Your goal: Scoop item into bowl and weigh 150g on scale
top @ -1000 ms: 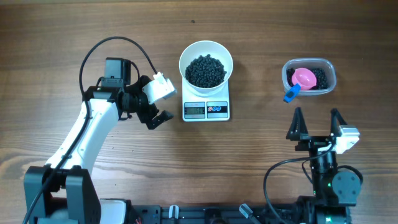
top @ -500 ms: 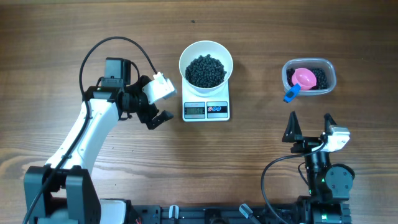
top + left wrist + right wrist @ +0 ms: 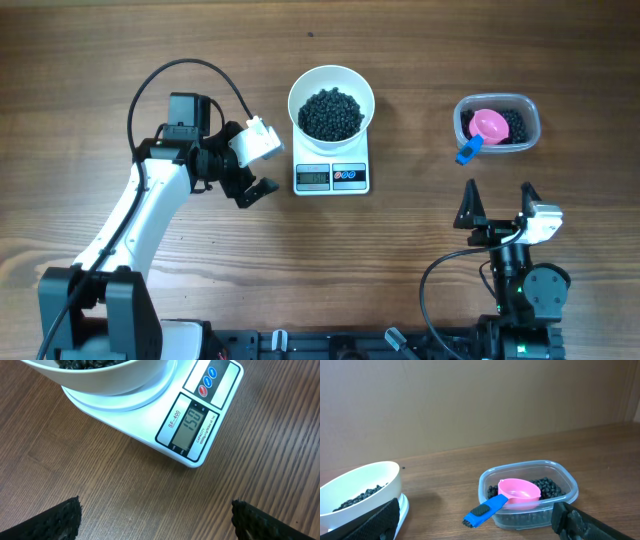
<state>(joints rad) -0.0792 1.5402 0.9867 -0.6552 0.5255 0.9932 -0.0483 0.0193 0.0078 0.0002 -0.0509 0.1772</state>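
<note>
left gripper [image 3: 160,525] wide open, empty, near scale [image 3: 332,178]; right gripper [image 3: 499,190] wide open, empty; beads [image 3: 331,113] in bowl [image 3: 297,98]

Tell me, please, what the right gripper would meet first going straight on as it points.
Probably the clear plastic tub, or the blue handle of its pink scoop; the right gripper may ride higher.

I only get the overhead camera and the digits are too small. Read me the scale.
Observer: In the left wrist view the scale shows 150 on its display.
Operator: Now tell me how high the bowl is filled.
Observer: From the side, in the right wrist view, the beads lie below the rim of the bowl, with none heaped above it.
</note>
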